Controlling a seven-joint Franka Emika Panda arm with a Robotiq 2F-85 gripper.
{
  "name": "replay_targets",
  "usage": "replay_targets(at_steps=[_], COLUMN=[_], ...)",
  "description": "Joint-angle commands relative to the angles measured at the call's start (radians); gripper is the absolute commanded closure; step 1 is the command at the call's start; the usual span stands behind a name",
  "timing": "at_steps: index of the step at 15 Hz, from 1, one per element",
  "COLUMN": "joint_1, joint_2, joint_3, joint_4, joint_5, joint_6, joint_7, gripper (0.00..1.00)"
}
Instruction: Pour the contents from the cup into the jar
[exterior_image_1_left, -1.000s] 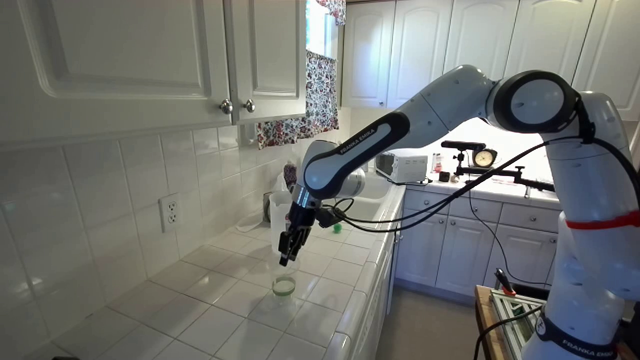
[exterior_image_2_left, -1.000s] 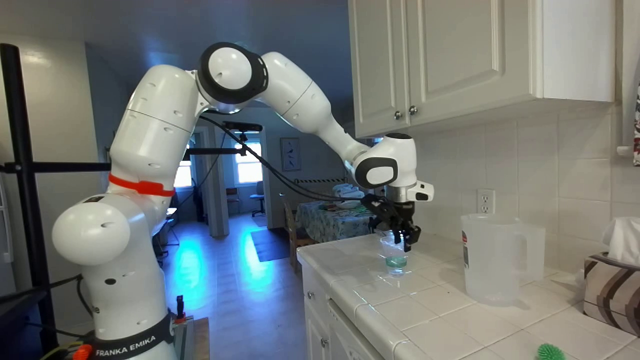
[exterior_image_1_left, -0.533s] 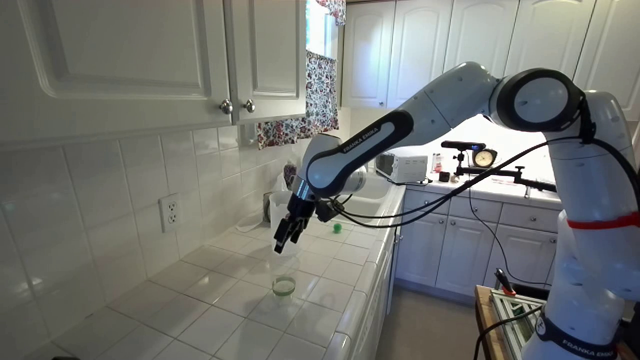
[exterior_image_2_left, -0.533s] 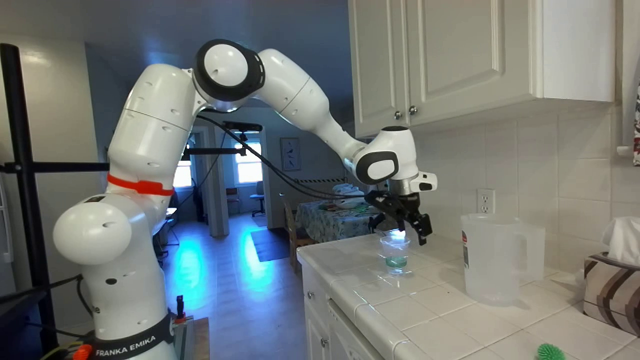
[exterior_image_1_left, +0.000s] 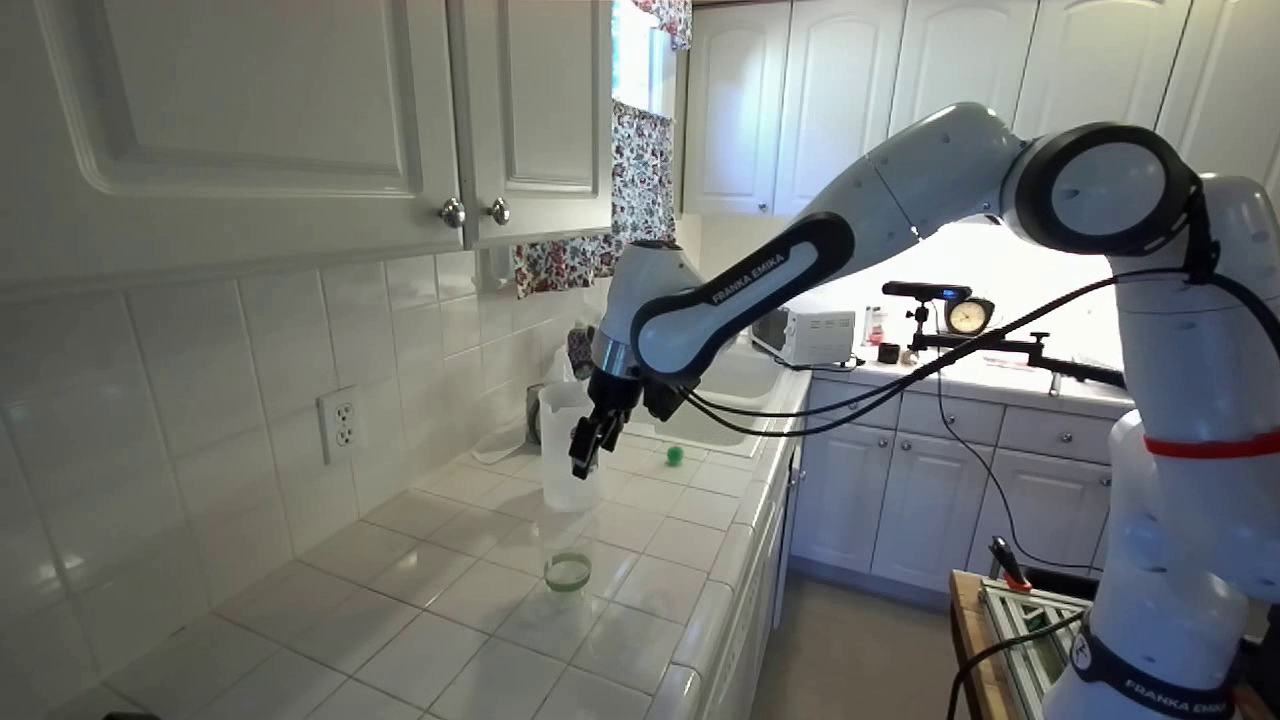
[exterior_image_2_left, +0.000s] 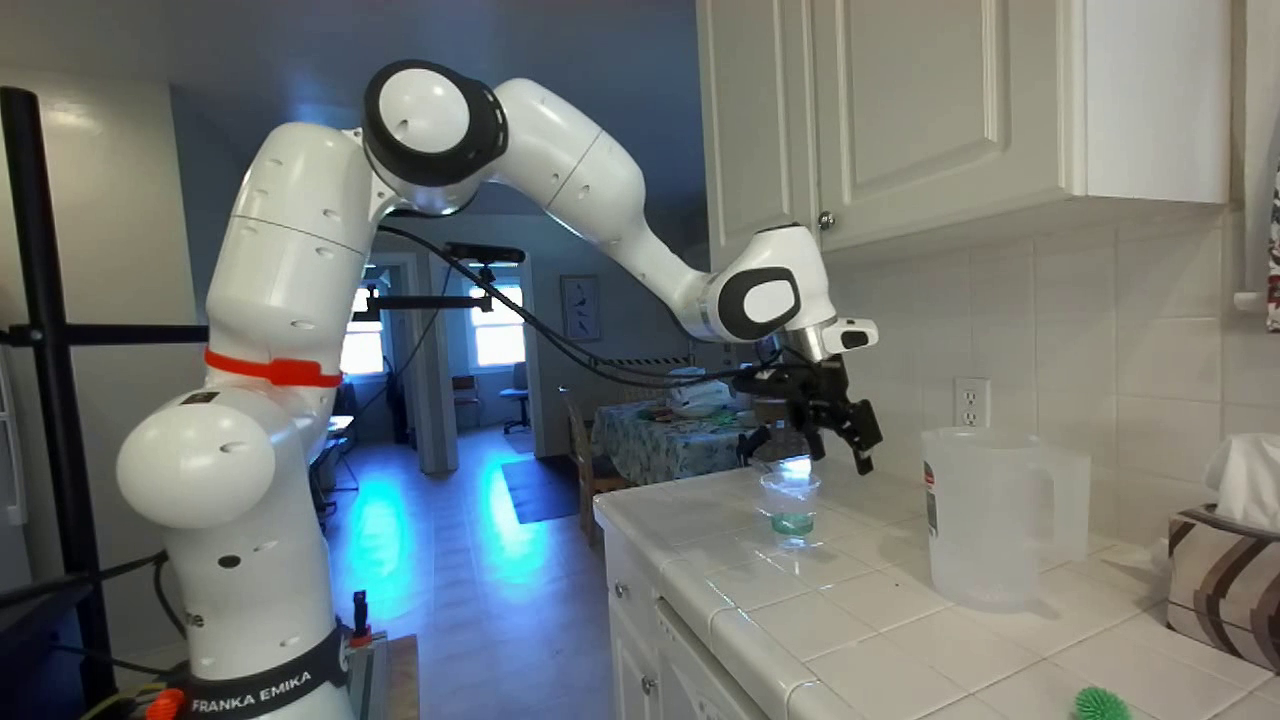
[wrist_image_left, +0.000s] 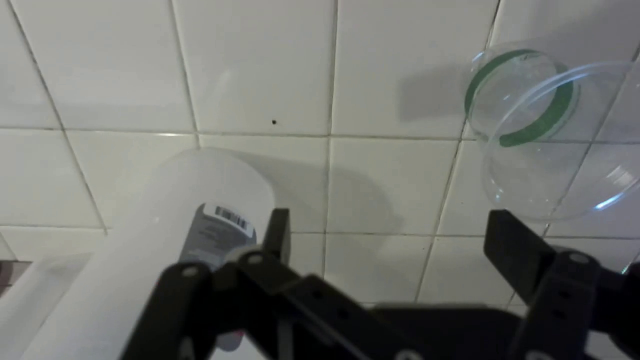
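"How's the gripper (wrist_image_left: 392, 235)?"
"I see its fingers (wrist_image_left: 515, 255) spread wide. My wrist view shows a barcode (wrist_image_left: 231, 219) on the jar (wrist_image_left: 145, 245), lost in an exterior view."
"And the cup (exterior_image_2_left: 792, 505)?"
"Standing on the counter (exterior_image_2_left: 850, 610), mouth up, long axis vertical (like the jar's)."

Your gripper (wrist_image_left: 390, 232) is hanging above the kitchen countertop (exterior_image_2_left: 900, 640), where in an exterior view your cup (exterior_image_2_left: 791, 505) is standing left of and behind your pitcher (exterior_image_2_left: 980, 530), while the tissue box (exterior_image_2_left: 1225, 575) is sitting to the pitcher's right. In an exterior view, the sink (exterior_image_1_left: 765, 370) is lying beyond the pitcher and to its right
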Motion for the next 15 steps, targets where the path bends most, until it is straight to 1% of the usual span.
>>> replay_targets(at_steps=[1,6,9,15], joint_1=[-0.004,-0.006,-0.006,-0.009], joint_2=[-0.071,-0.118,-0.134,-0.145], joint_3=[0.005,0.007,0.008,0.011], joint_4=[-0.018,-0.018,-0.022,-0.024], joint_5=[0.003,0.01,0.014,0.031], joint_6=[-0.126,-0.21,-0.229,-0.228], joint_7=[-0.018,-0.038,-0.052,-0.088], gripper=[0.0,0.0,0.0,0.0])
